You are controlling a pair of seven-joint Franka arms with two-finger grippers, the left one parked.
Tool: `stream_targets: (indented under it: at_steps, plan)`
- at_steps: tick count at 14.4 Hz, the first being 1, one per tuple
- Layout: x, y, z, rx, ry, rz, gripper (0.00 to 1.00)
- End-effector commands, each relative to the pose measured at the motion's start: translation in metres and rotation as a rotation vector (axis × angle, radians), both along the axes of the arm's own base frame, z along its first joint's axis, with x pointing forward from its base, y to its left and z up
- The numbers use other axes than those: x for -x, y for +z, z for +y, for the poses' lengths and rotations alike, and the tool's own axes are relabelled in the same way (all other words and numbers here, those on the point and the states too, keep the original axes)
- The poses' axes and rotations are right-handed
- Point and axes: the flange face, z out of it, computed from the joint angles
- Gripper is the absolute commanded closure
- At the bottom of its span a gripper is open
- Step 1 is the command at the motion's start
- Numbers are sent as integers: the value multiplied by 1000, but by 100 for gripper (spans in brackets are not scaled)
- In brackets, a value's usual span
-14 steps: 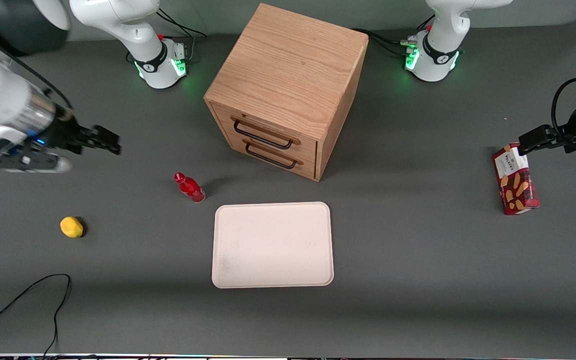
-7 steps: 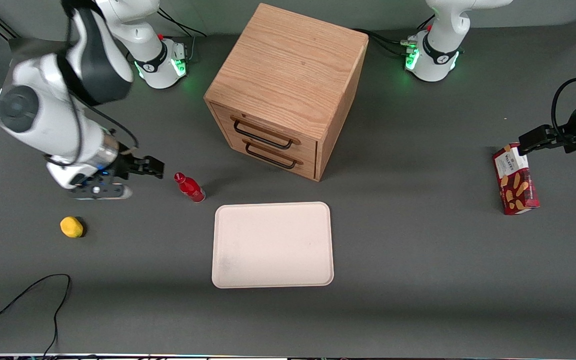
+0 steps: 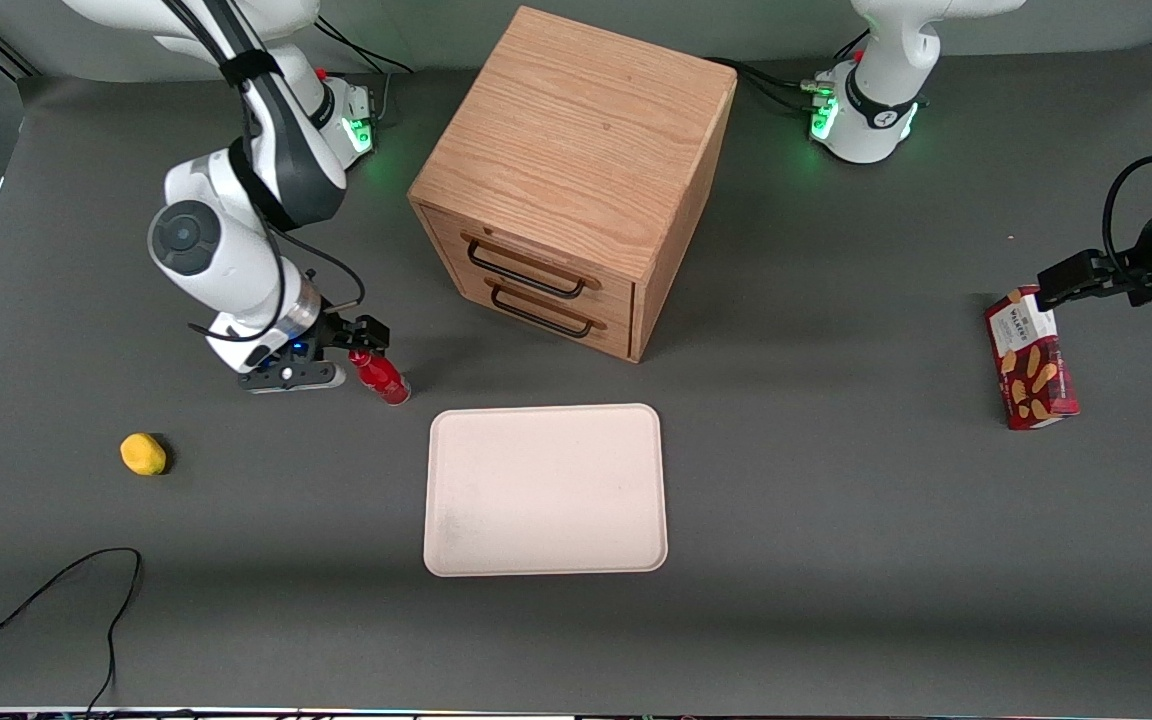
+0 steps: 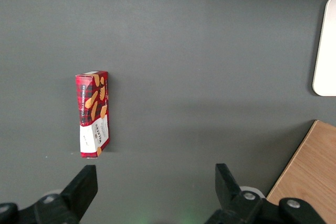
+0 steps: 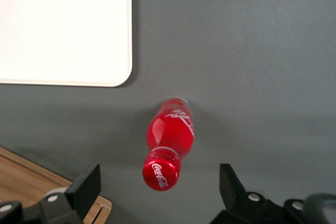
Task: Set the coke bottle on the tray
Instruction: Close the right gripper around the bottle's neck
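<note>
While the coke bottle (image 3: 379,376) is standing upright on the desk (image 3: 836,500) left of centre in the front frame, just off the tray's (image 3: 545,490) upper-left corner and not on it, the hand (image 3: 368,343) is hovering over its cap with fingers (image 5: 84,187) spread wide and empty, one on either side. Bottle's long axis: vertical, directly beneath. Fingertips are visible inside the wrist frame.
</note>
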Motion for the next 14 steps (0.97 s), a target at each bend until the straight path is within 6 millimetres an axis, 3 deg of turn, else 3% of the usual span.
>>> stream_targets:
  at_steps: [1,8,10,12,14]
  plan:
    - [6,-11,2,-2,-10,-3,0]
    - [1,-28,1,16,8,-15,2]
    - [0,-31,1,14,6,-18,6]
    - [-1,-32,1,13,8,-26,24]
    - [-2,-32,0,13,11,-26,51]
